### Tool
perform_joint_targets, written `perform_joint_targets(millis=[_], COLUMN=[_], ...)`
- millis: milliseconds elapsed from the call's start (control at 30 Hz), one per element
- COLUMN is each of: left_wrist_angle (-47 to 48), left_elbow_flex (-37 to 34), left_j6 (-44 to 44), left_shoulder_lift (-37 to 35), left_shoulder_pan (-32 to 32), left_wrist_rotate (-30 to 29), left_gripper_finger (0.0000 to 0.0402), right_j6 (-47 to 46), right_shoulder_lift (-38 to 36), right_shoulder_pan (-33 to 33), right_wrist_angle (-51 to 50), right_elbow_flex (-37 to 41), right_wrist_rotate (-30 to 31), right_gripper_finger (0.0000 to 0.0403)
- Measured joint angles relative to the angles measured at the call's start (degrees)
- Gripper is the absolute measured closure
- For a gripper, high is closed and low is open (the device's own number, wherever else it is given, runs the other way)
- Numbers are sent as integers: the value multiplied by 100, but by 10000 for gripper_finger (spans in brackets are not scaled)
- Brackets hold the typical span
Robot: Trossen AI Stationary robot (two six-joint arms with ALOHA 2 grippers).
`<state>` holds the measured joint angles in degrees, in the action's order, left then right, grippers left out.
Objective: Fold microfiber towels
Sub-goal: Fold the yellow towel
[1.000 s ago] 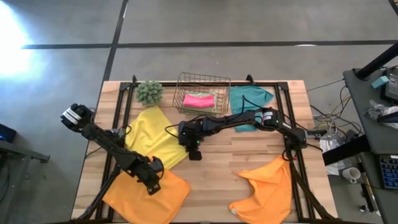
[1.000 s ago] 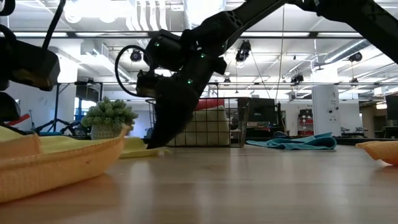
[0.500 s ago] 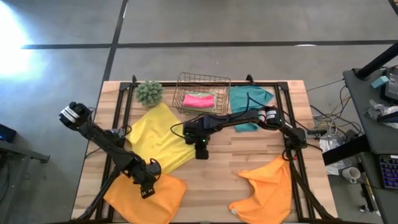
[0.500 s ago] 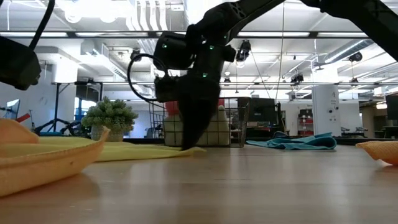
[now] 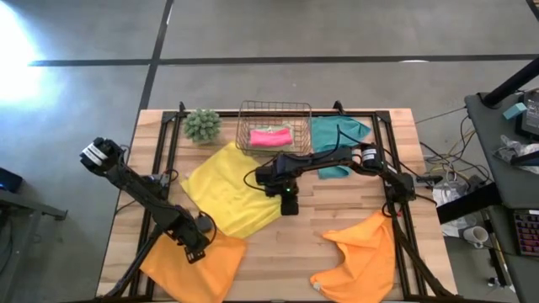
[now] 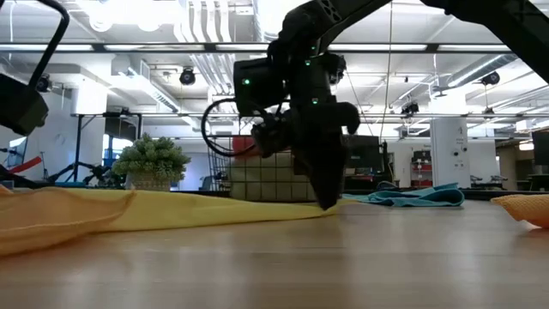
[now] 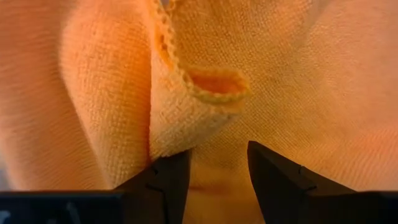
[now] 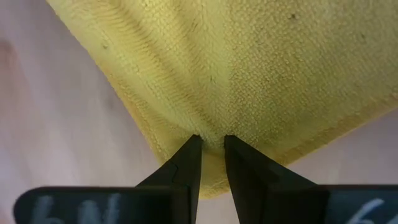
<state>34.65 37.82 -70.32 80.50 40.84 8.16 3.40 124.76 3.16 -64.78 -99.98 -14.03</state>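
A yellow microfiber towel point(image 5: 229, 192) lies spread on the table's middle left. My right gripper point(image 5: 289, 204) is shut on its right corner. An orange towel point(image 5: 189, 268) lies bunched at the near left corner, and my left gripper point(image 5: 195, 248) is at it from above, partly open. A second orange towel point(image 5: 362, 252) lies crumpled at the near right. A teal towel point(image 5: 338, 135) lies at the far right. A folded pink towel point(image 5: 271, 136) rests inside a wire basket point(image 5: 274, 109). My left gripper has a raised fold of the orange towel point(image 7: 180, 140) against its left finger, coming from above and pointing steeply down. More than one layer bunches there, with a hemmed edge point(image 7: 217, 87) curling just beyond. The rest of the towel lies on the table. My right gripper pinches the yellow towel just inside its corner point(image 8: 211, 138) between its two fingers point(image 8: 186, 168), from above and pointing steeply down. Creases fan out from the pinch. The corner point(image 6: 330, 204) sits at table height, and the cloth trails low toward the table's left.
A fuzzy green plant ball point(image 5: 202, 124) stands at the far left beside the basket. Bare wood point(image 5: 337, 206) shows between the yellow towel and the near-right orange towel. A black frame rail point(image 5: 396, 168) runs along the table's right side.
My right gripper has gone toward the table's right edge with the yellow towel's corner and tipped to point more steeply down. The towel has been drawn out wider and flatter, and its left part has slid to the right too. My left gripper has shifted a little toward the left with the orange towel.
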Motion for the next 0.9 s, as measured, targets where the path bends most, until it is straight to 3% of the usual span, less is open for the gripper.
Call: perform_joint_targets(millis=[400,667,900], left_wrist_angle=[2080,1981,1987], left_elbow_flex=[-85,168,837], left_j6=[-769,-739,-730], left_shoulder_lift=[1,1,1], left_shoulder_pan=[-2,-4,-4], left_wrist_rotate=[-18,-208,-1050], left_gripper_finger=[256,256,256], right_j6=[-110,-159,-246], right_shoulder_lift=[-127,-474,-1220], right_shoulder_pan=[-33,-178,-179], right_wrist_angle=[-903,-762,-658], right_elbow_flex=[386,779,810], right_wrist_rotate=[-70,-116,-132], right_gripper_finger=[335,335,335])
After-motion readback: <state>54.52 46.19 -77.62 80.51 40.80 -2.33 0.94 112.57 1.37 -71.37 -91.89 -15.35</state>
